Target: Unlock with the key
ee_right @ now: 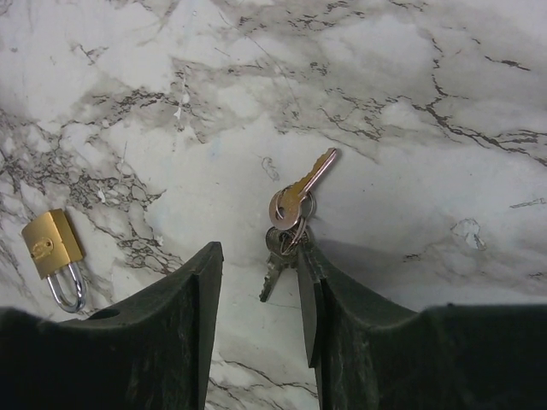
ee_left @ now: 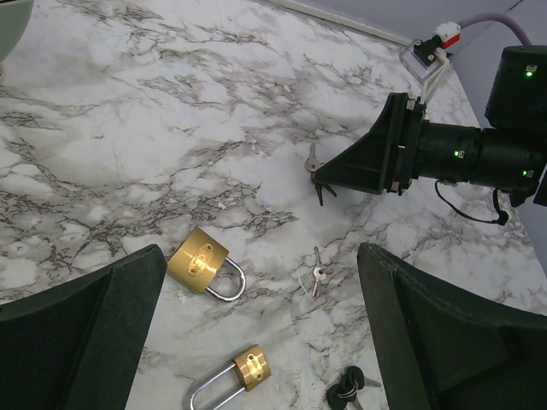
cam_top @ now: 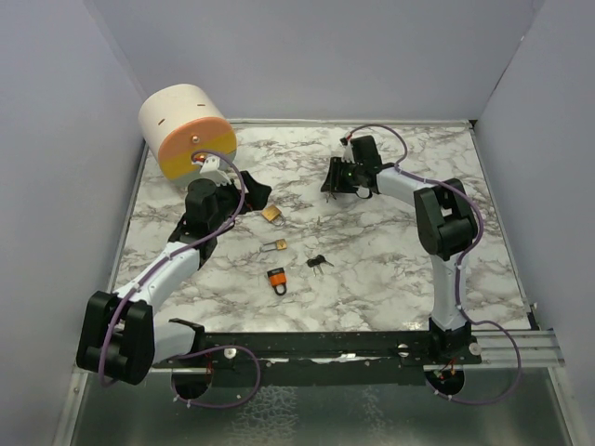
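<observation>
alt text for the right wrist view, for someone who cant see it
A bunch of keys on a ring lies on a marble table at the tips of the right gripper, whose two dark fingers stand apart. A small brass padlock lies off to the left.

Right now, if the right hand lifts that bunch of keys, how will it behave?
Probably floppy: the key bunch is several keys on one ring, splayed apart, so they should dangle when lifted. Lying flat on the smooth marble tabletop, it would likely skid, not roll. Thin metal may slip from the right hand.
</observation>
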